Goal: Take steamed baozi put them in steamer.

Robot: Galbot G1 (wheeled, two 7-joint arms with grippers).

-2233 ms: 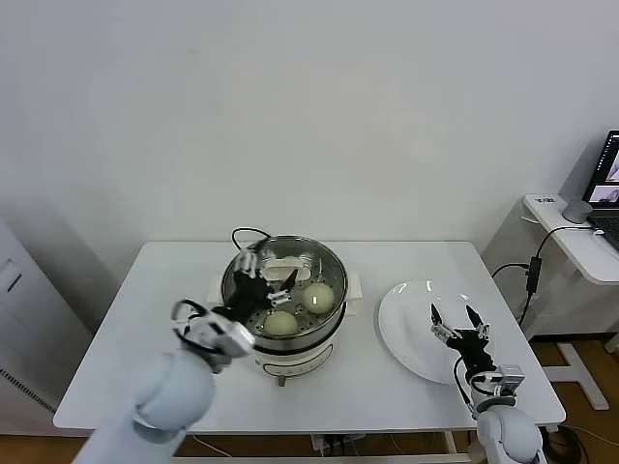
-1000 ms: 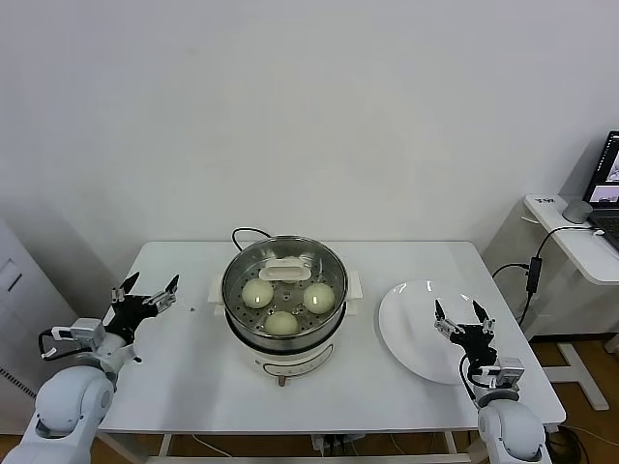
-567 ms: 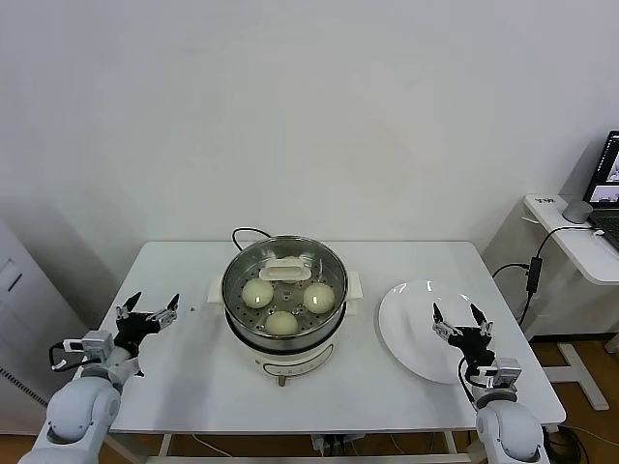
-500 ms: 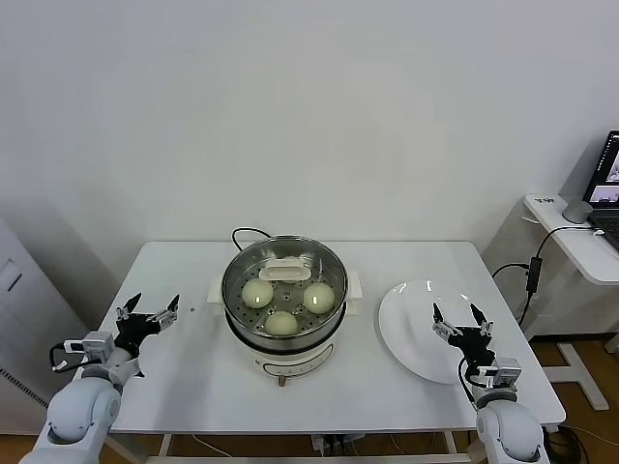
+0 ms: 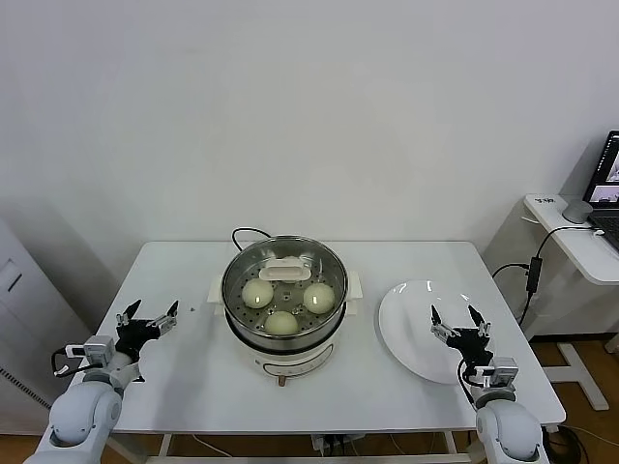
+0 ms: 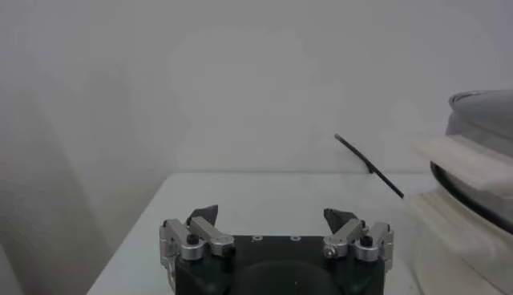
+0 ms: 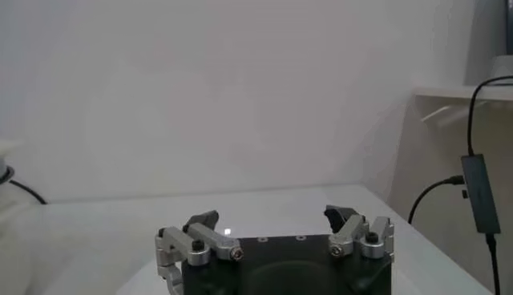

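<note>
On the white rectangular table (image 5: 406, 391) stands the round stainless-steel steamer (image 5: 284, 333) on its cream base, beside the flat white plate (image 5: 411, 324), which is seen bare. Three round cream-white baozi (image 5: 281, 322) are seen on the perforated tray — a fourth cannot be made out. The loading is judged essentially done; both arms are best kept low and clear. The left gripper (image 5: 147, 317) and the right gripper (image 5: 460, 322) are held with fingers spread, empty. No writing can be read.

White table (image 5: 406, 253) before plain wall (image 5: 309, 106), side desk (image 5: 571, 237).

white table (image 5: 406, 261), white plate (image 5: 411, 324), side desk (image 5: 571, 237)
</note>
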